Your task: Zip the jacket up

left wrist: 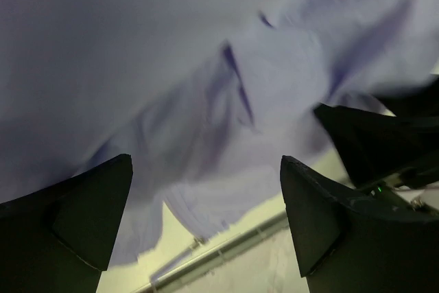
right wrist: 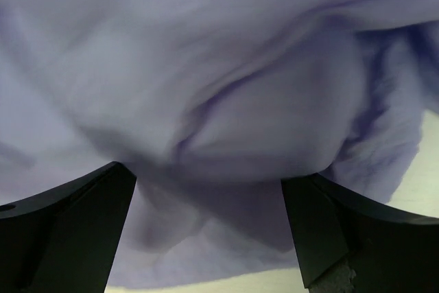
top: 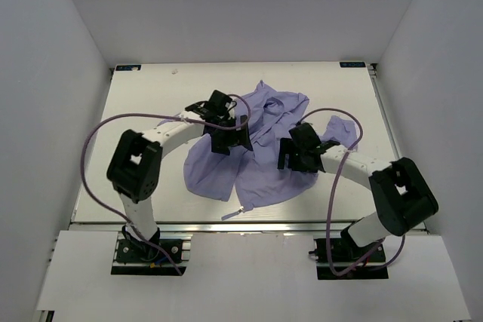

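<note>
- While hovering over the jacket (top: pixel 264 148) with jaws spread wide apart, gripping nothing: left claw (top: pixel 229 138) above its left half, right claw (top: pixel 296 154) above its right half.
- Lying crumpled in the middle of the worktop (top: pixel 143 103), sleeves and front folded over one another, with the front opening hard to trace among the wrinkles.
- Judged as early in the task: not yet zipped, hunting for the two front edges and the bottom of the zipper.
- Next move calls for spreading the cloth flat, pinning one edge by the near hem, then locating the slider; thin soft fabric, likely to bunch and slip.
- Thin pale strip (top: pixel 232 215) poking out past the jacket's near hem, perhaps zipper tape; too small to tell.
- Around the jacket: white worktop on every side, metal rail (top: pixel 249 224) just nearer than the hem, plain white walls (top: pixel 45 73) to left, right and beyond.
</note>
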